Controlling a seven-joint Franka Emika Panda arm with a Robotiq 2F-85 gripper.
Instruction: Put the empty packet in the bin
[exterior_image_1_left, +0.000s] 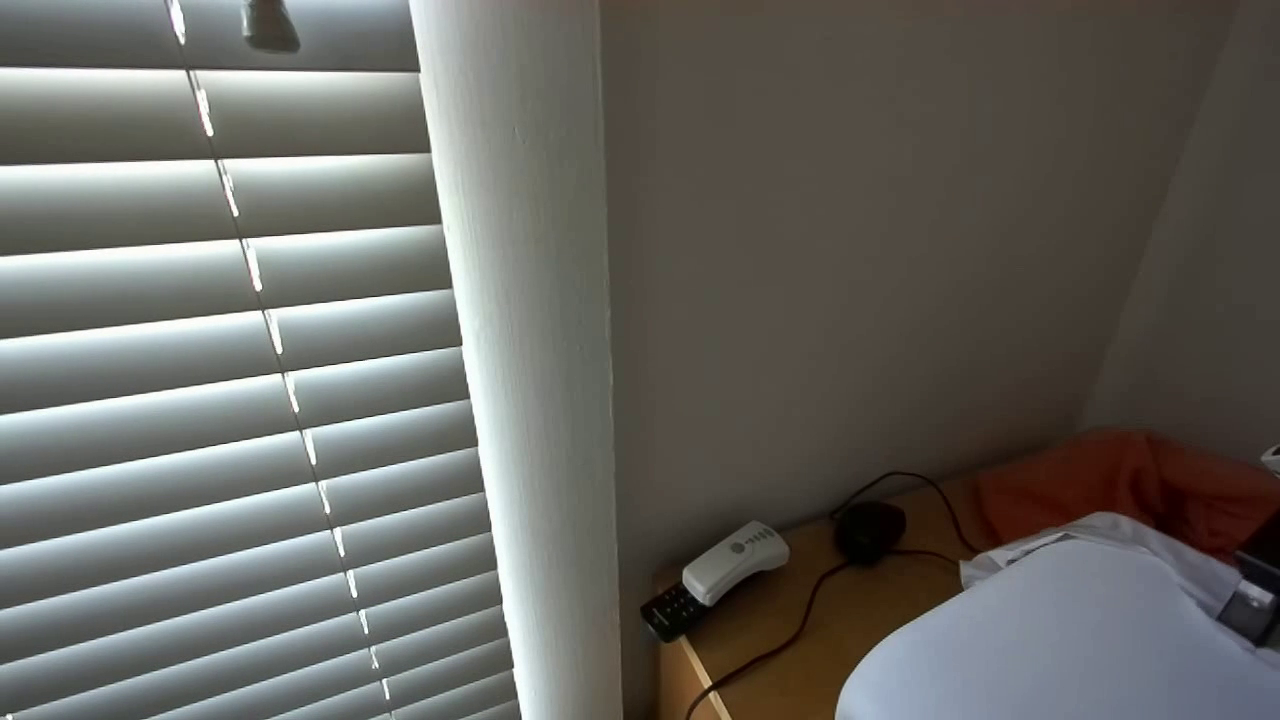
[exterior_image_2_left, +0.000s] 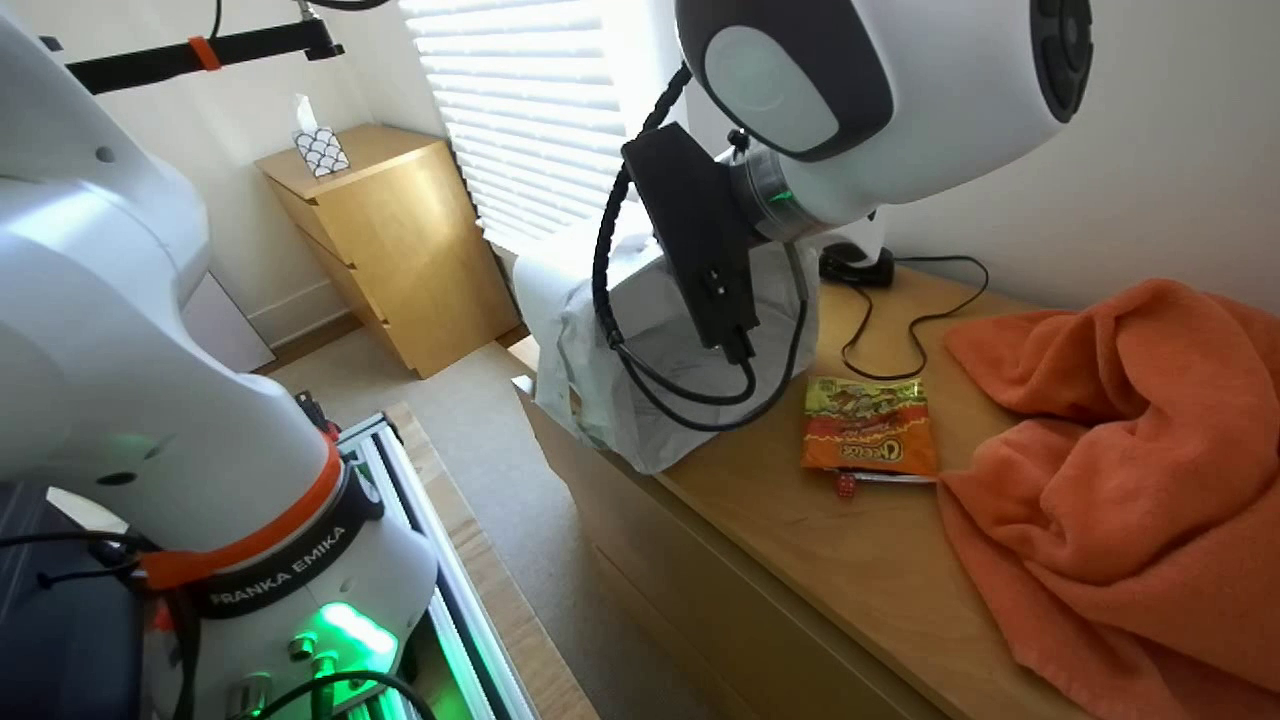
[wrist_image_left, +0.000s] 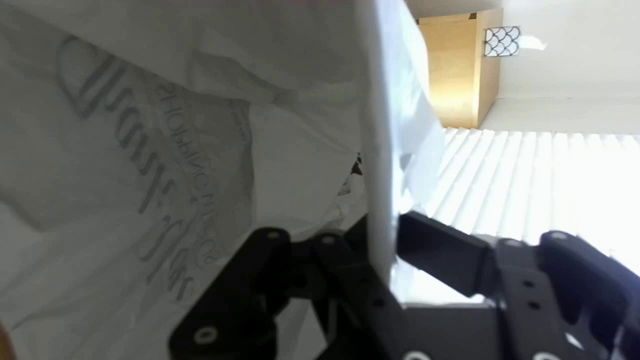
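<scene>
We find the gripper (wrist_image_left: 384, 235) clamped on the lined rim of the white bin (exterior_image_1_left: 1060, 640), one finger inside, the other outside. Its black cable (exterior_image_2_left: 602, 265) loops in front of the liner (exterior_image_2_left: 660, 440), hiding part of it from us. Near the bin, our orange Cheetos packet (exterior_image_2_left: 868, 425) lies on the wooden cabinet (exterior_image_2_left: 770, 510), a small red cube (exterior_image_2_left: 846, 486) at its edge. A bunched orange cloth (exterior_image_2_left: 1120, 480) crowds it just beside. Elsewhere we see a white remote (exterior_image_1_left: 735, 562) atop a black remote (exterior_image_1_left: 672, 612).
</scene>
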